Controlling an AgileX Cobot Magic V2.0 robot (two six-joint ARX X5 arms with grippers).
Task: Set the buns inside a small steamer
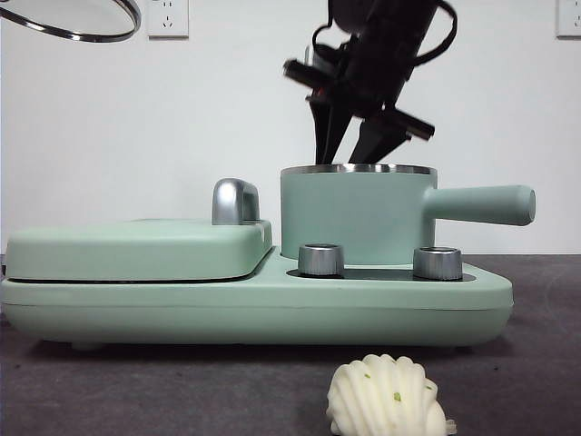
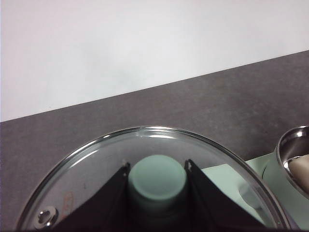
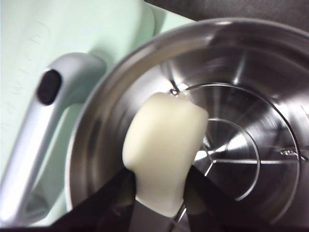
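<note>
The smooth bun (image 3: 164, 145) is clamped between the jaws of my right gripper (image 3: 159, 186), which is shut on it. It hangs over the steel inside of the small steamer (image 3: 241, 96). From the front, this gripper (image 1: 349, 154) reaches down to the rim of the mint-green steamer (image 1: 354, 218). The ridged bun (image 1: 386, 400) with green flecks lies on the table in front of the appliance. My left gripper (image 2: 157, 166) is shut on the green knob (image 2: 158, 183) of the glass lid (image 2: 87, 169), which it holds high at the left, the lid (image 1: 82, 23) showing at the top left corner.
The steamer stands on a mint-green base (image 1: 254, 300) with two steel dials (image 1: 320, 259). A flat lidded grill plate (image 1: 136, 250) with a chrome handle (image 1: 234, 200) fills the left half. The steamer's long handle (image 1: 481, 204) sticks out to the right.
</note>
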